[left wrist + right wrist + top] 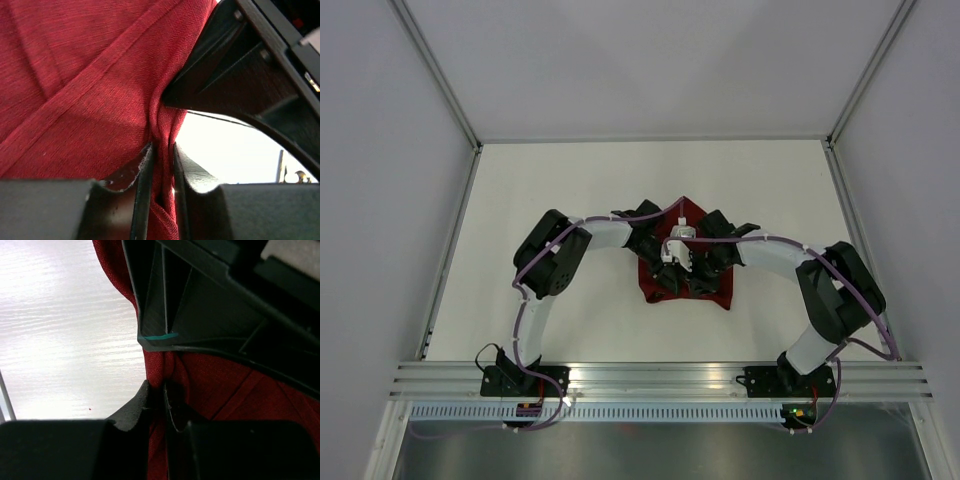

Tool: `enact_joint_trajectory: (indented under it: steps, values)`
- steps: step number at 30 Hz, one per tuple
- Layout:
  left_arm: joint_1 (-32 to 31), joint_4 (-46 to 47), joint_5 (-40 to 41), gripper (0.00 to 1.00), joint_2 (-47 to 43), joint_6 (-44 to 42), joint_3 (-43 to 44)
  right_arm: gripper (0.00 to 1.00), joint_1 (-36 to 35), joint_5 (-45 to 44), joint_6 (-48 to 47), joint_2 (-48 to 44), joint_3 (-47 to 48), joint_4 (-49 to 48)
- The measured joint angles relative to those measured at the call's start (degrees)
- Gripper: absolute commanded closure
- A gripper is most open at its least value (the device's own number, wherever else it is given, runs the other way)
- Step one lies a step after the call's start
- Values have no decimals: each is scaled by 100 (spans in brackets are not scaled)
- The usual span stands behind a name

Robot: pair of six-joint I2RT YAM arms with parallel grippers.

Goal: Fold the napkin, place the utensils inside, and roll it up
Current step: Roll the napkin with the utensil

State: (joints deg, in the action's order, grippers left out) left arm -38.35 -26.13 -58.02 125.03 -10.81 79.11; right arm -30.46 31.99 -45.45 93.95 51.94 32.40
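Note:
The dark red napkin point(718, 296) is bunched at the middle of the table under both wrists. My left gripper point(663, 283) is opening around a fold of the napkin point(90, 85), seen between its fingers point(144, 200). My right gripper point(700, 284) is shut on another fold of the napkin point(225, 385), close beside the left one. The two grippers almost touch; each wrist view shows the other gripper's black body. No utensils show in any view.
The white table point(570, 200) is walled by grey panels at left, right and back. A metal rail point(660, 378) carrying the arm bases runs along the near edge. Purple cables loop along both arms.

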Motion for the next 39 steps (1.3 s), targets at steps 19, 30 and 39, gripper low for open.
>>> enact_joint_trajectory:
  steps: [19,30,39]
  values:
    - [935,3012,1672,75,-1694,1893,-1674,100,1036,1786,-684,2415,2031,2636]
    - [-350,5154,4192,60,-4312,634,-3650,99,1222,1965,-638,2992,2363,3434]
    - [-2406,5967,6216,55,-3724,-2090,-4400,100,1294,2046,-509,3263,2546,3676]
